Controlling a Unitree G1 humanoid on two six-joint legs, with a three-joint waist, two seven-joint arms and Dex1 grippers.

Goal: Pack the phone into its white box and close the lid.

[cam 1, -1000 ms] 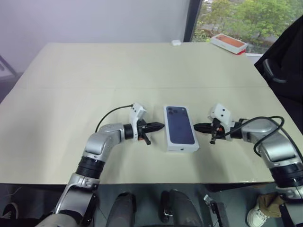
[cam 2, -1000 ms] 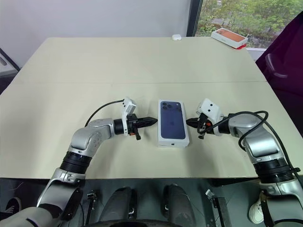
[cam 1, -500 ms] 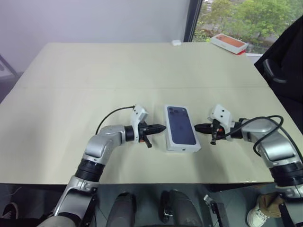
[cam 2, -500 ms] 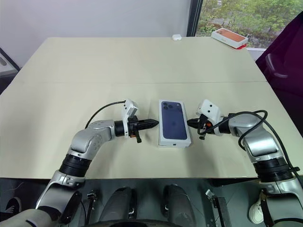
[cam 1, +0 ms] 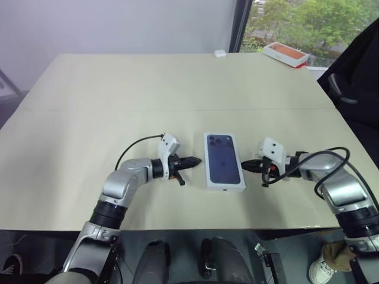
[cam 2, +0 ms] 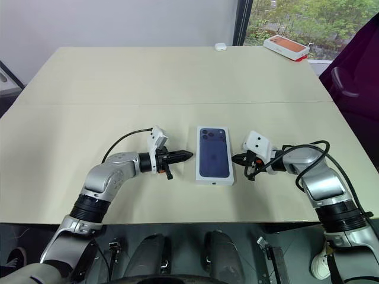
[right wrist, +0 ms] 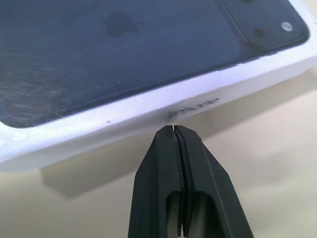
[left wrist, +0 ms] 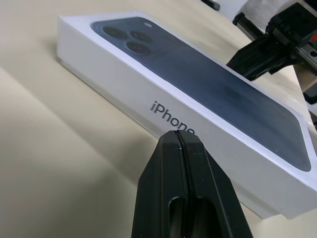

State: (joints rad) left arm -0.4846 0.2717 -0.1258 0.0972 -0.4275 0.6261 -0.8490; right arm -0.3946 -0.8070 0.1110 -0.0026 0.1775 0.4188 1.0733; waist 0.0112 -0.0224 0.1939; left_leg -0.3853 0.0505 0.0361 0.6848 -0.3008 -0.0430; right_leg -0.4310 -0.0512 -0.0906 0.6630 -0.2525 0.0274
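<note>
Head views: the lid (cam 1: 224,161), matte white with a glossy navy phone print, is sitting closed on the beige table (cam 1: 177,89), between both grippers. Left wrist: left gripper (left wrist: 180,136), fingers pressed together, is pointing near its lettered side. Right wrist: right gripper (right wrist: 173,130), fingers together, is nearly touching the opposite wall. The contents are hidden.

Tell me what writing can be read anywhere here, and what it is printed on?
"iPhon": on the long white side of the lid; the word's end is hidden behind the left gripper.
A small dark print on the lid's other long side, just ahead of the right gripper: too blurred to read.
</note>
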